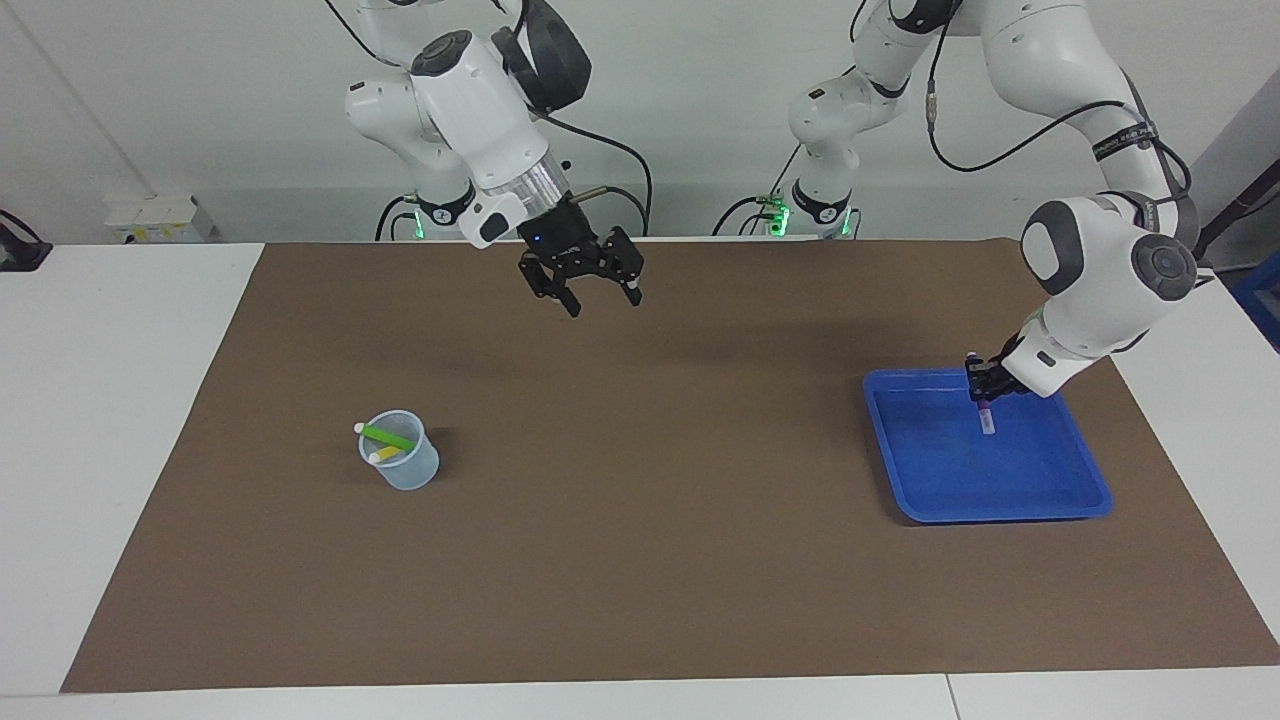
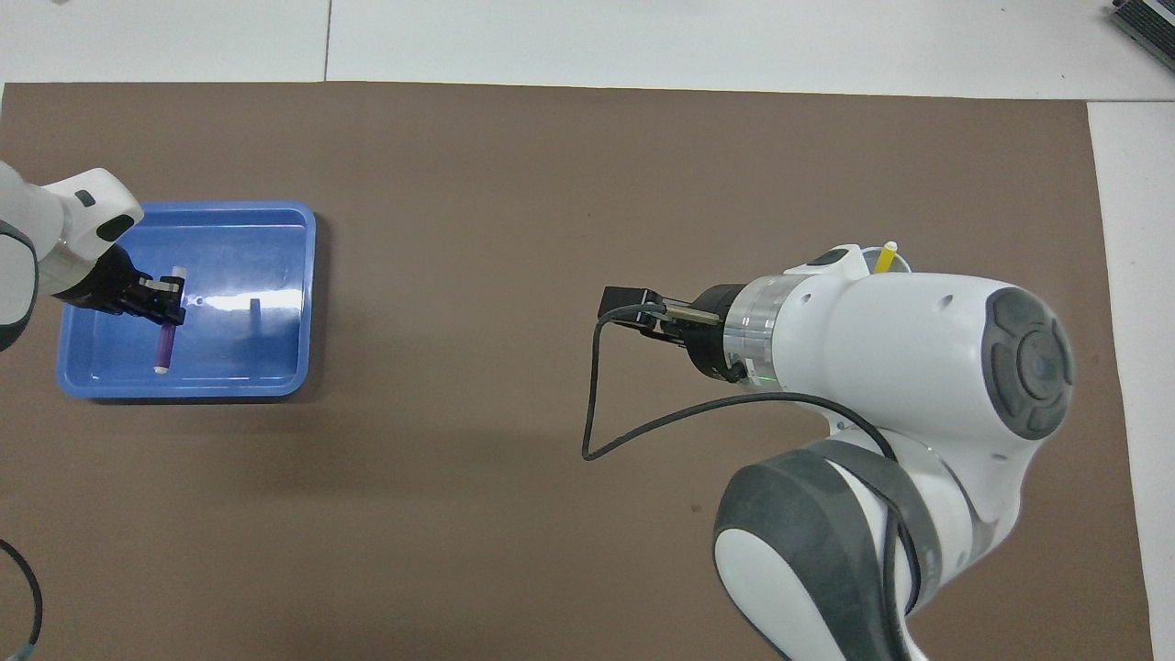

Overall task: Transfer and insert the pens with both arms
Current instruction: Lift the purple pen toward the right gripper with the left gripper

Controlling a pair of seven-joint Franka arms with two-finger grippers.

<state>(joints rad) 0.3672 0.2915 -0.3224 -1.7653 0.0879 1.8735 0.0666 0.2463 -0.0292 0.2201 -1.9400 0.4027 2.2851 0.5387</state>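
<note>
Over the blue tray (image 1: pixel 1060 505) | my left gripper (image 1: pixel 982 392) is clamping the purple pen (image 1: pixel 986 415), held nearly level, whitish cap towards the facing camera | my right gripper (image 1: pixel 598 293) is waiting, spread open, nearer the cup (image 1: pixel 405 472) | no writing readable.

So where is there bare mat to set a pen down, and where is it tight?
The brown mat lies bare between the cup and the blue tray. It is crowded at the tray, where the left gripper holds the purple pen, and at the cup with its pens.
</note>
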